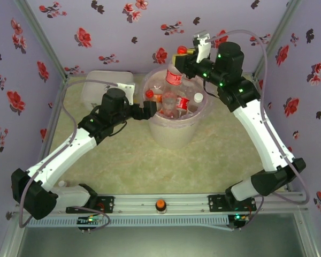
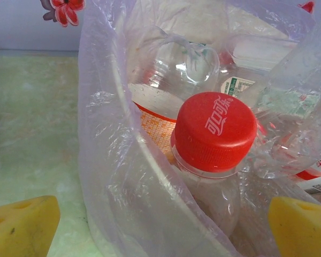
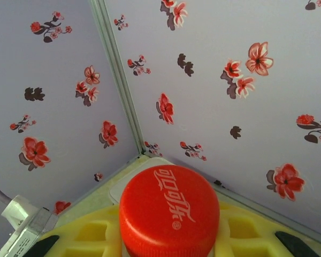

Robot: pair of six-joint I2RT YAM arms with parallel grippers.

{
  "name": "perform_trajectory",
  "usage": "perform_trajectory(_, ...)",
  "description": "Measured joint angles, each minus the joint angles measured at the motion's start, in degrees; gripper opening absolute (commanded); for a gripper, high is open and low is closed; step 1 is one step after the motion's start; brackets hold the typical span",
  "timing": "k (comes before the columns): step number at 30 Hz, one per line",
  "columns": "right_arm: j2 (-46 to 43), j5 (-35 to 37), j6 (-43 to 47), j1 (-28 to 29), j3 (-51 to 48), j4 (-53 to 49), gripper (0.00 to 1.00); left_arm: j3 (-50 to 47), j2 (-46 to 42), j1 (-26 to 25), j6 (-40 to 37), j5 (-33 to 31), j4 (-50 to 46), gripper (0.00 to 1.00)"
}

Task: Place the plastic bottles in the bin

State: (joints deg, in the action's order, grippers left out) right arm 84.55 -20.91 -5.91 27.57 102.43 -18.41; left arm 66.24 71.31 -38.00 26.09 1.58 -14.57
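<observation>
Bottle (image 1: 174,78) clamped in right gripper (image 1: 185,58), hanging over bin (image 1: 174,136)

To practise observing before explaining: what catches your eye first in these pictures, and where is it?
The pink-lined white bin at the back centre of the table, holding several plastic bottles, draws the eye first. Above its far rim the right gripper is shut on a red-capped bottle, while the left gripper stands open at its left rim, facing another red cap just inside. Red flowers dot the lilac walls.

Bin (image 1: 174,138), white box (image 1: 98,85) on table (image 1: 216,167)
</observation>
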Motion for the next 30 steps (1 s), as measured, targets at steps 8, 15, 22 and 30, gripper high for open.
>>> perform_trajectory(8, 7.63, 2.14, 0.37, 0.57, 8.70, -5.46, 0.02, 0.00, 0.02, 0.00, -0.02, -0.09, -0.02, 1.00)
perform_trajectory(15, 11.74, 6.38, 1.44, 2.54, 14.10, -8.35, 0.01, 0.04, 0.26, -0.07, -0.02, -0.09, 0.26, 1.00)
perform_trajectory(22, 13.77, 9.92, 2.56, 3.69, 22.29, -17.44, 0.05, 0.04, 0.26, -0.07, -0.04, -0.13, 0.33, 1.00)
perform_trajectory(30, 8.61, 17.57, 2.51, 3.82, 22.82, -26.29, 0.05, 0.02, 0.13, -0.07, -0.07, -0.68, 0.35, 1.00)
